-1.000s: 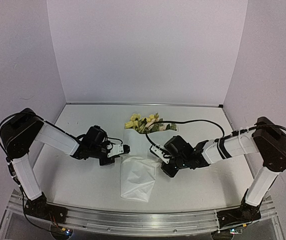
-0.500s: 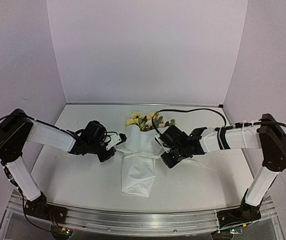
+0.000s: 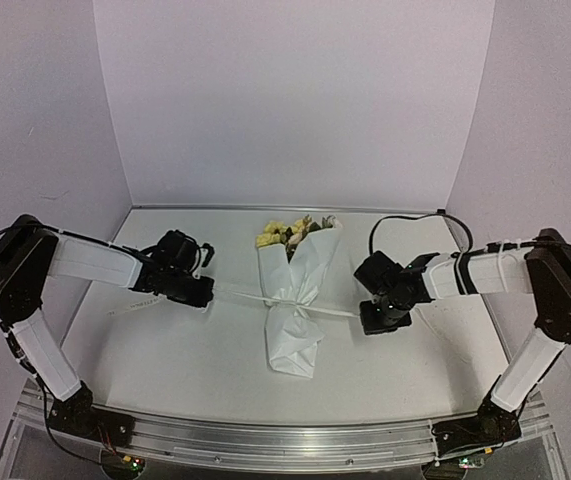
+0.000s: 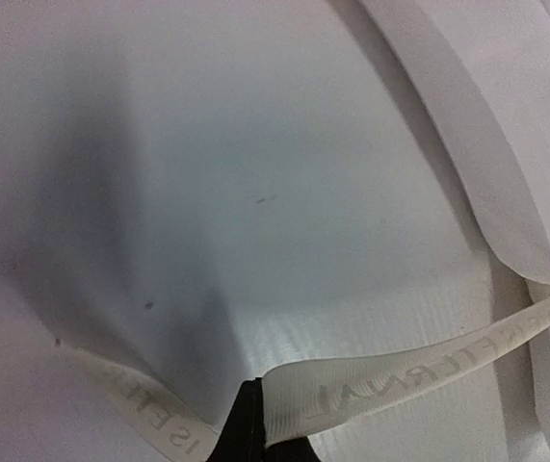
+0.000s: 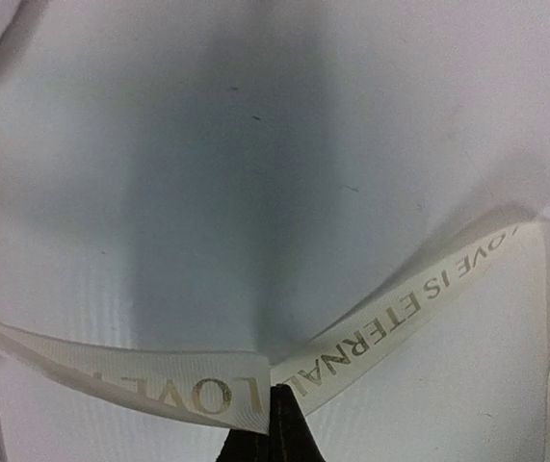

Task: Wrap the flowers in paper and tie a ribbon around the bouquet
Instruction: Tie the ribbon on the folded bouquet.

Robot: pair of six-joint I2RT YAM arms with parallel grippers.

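Note:
The bouquet point(image 3: 295, 290) lies in the middle of the table, a cone of white paper point(image 3: 293, 340) with the flowers point(image 3: 287, 234) showing yellow and cream at its far, wide end. The ribbon point(image 3: 240, 296) runs taut across the cone's pinched waist, from one gripper to the other. My left gripper point(image 3: 202, 297) is shut on the ribbon's left part point(image 4: 400, 380); its dark tips point(image 4: 255, 423) pinch the strip. My right gripper point(image 3: 367, 318) is shut on the right part point(image 5: 188, 385), the lettering readable beside its tips point(image 5: 279, 423). A fold of paper point(image 4: 486, 125) shows in the left wrist view.
White walls close the table point(image 3: 165, 360) at the back and both sides. A loose ribbon tail point(image 3: 135, 305) trails left of the left gripper. A black cable point(image 3: 405, 220) loops above the right arm. A metal rail point(image 3: 285, 440) runs along the near edge.
Both grippers have drawn apart, left going left and right going right, pulling the ribbon taut. The paper has cinched into a narrow waist and the bouquet has straightened.

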